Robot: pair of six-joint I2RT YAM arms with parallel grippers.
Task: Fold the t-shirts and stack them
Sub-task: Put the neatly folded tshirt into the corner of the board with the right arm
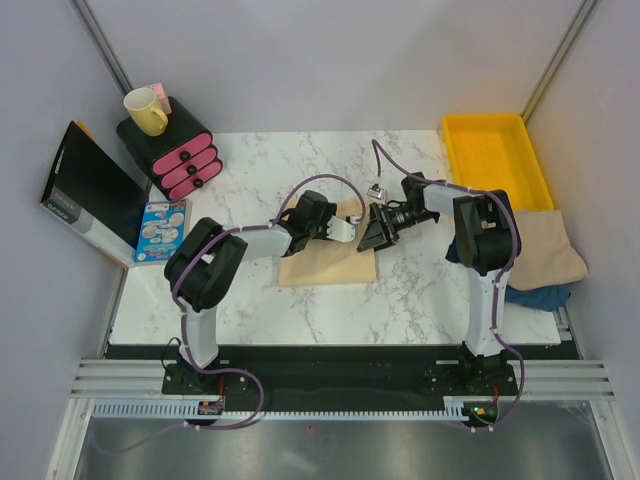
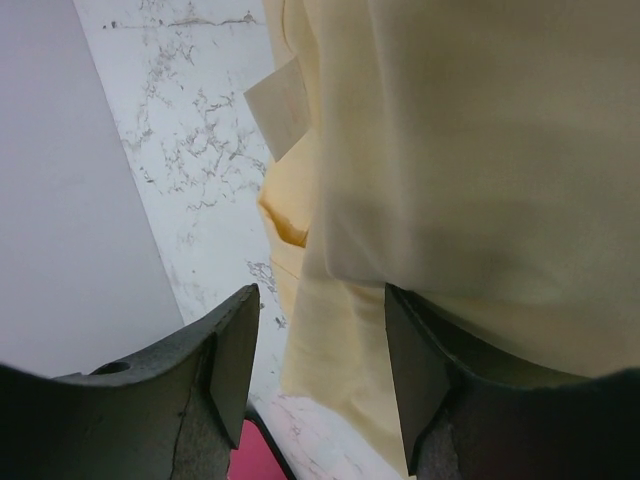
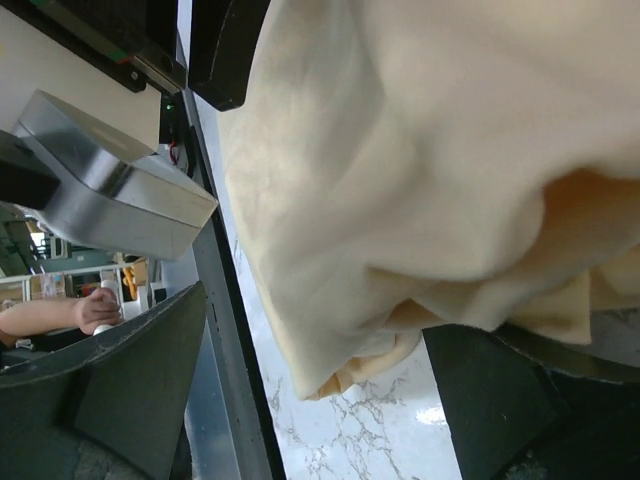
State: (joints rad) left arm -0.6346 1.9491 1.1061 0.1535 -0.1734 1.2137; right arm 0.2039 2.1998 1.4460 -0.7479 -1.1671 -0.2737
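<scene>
The soft, matte cream cotton t-shirt [image 1: 315,262] lies as a folded rectangle on the white veined marble table [image 1: 250,170], well left of the rectangular yellow plastic tray [image 1: 450,160]. Its tray-side edge is bunched upward, probably for another fold. The left gripper [image 2: 320,300] stands spread, with cloth hanging against one finger. The right gripper [image 3: 315,318] gapes wide around rumpled folds, pinching nothing. Just nearer than the tray, a second beige t-shirt [image 1: 545,250] sprawls over a dark blue cloth [image 1: 535,297].

The left hand [image 2: 320,305] holds its dark fingers apart; a cream t-shirt [image 2: 470,150] drapes over one finger, with marbled surface [image 2: 190,150] showing beyond the other.
</scene>
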